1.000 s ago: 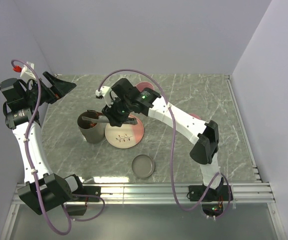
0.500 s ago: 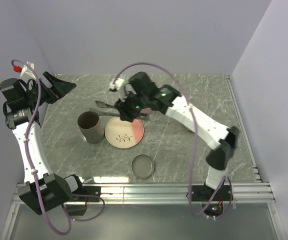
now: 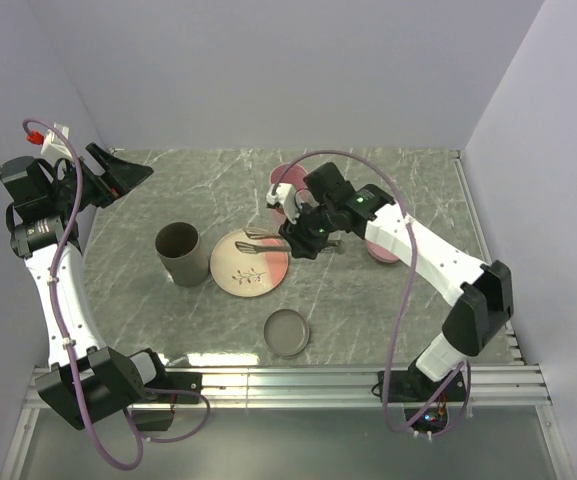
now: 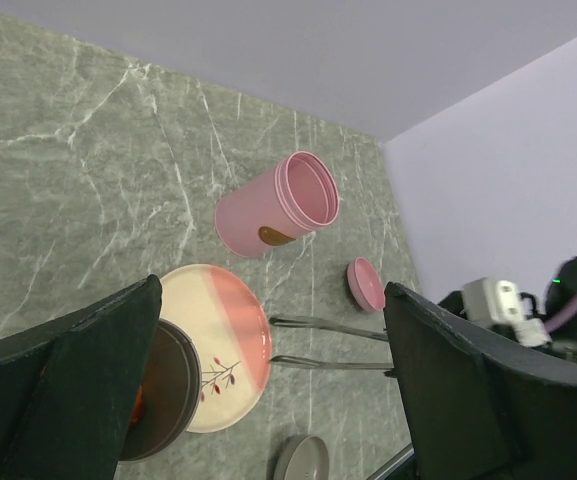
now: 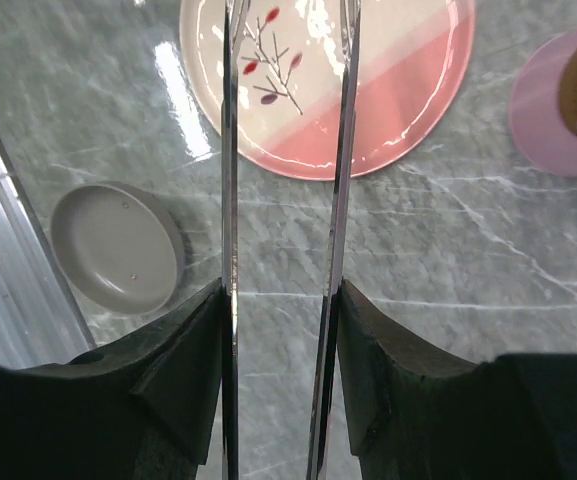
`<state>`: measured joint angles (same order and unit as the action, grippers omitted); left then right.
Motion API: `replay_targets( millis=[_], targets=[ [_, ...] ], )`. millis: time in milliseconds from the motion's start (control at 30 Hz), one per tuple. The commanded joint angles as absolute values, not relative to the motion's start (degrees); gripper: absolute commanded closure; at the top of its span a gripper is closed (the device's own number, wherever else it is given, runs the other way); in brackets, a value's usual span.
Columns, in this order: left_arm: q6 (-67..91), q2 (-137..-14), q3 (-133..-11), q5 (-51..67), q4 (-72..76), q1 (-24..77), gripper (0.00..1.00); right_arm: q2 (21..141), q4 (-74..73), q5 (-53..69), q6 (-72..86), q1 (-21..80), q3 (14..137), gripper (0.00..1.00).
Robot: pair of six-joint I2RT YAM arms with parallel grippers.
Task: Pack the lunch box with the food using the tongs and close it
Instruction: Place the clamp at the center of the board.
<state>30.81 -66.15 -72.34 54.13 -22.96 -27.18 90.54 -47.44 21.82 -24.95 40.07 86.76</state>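
Note:
My right gripper (image 3: pixel 305 238) (image 5: pixel 280 290) holds the silver tongs (image 3: pixel 266 238) (image 5: pixel 230 150), its fingers pressing both arms from outside. The tongs' arms stand apart with nothing between them. Their tips (image 4: pixel 272 340) hover over the pink-and-cream plate (image 3: pixel 243 270) (image 4: pixel 218 310), which shows no food. The lunch box, a grey-brown cylinder (image 3: pixel 181 255) (image 4: pixel 168 390), stands left of the plate, and an orange piece of food (image 4: pixel 139 405) shows inside it. My left gripper (image 3: pixel 118 172) (image 4: pixel 271 290) hangs open, high at the far left.
A grey lid (image 3: pixel 288 332) (image 5: pixel 116 245) lies near the front edge, below the plate. A pink container (image 3: pixel 286 180) (image 4: pixel 273 205) stands upright behind the plate. A small pink lid (image 3: pixel 383 250) (image 4: pixel 365 283) sits to the right, partly under my right arm.
My right arm has swung right, carrying the tongs from over the lunch box to over the plate. The left arm has not moved.

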Motion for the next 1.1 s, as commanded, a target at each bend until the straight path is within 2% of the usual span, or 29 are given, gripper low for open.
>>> replay_targets(
  millis=[0, 533, 1067],
  targets=[
    [30.15, -64.77, -73.65, 54.93, -21.27, -27.51, 0.01, 92.8, -42.9, 24.6, -28.12, 39.03, 86.04, 0.48],
    [29.79, -65.3, -73.74, 54.84, -21.18, -27.51, 0.01, 107.57, -37.35, 26.63, -29.88, 38.76, 89.12, 0.47],
    [29.88, -65.74, -73.39, 55.2, -20.74, -27.51, 0.0, 116.98, -41.13, 25.49, -34.19, 38.85, 91.76, 0.38]
  ],
)
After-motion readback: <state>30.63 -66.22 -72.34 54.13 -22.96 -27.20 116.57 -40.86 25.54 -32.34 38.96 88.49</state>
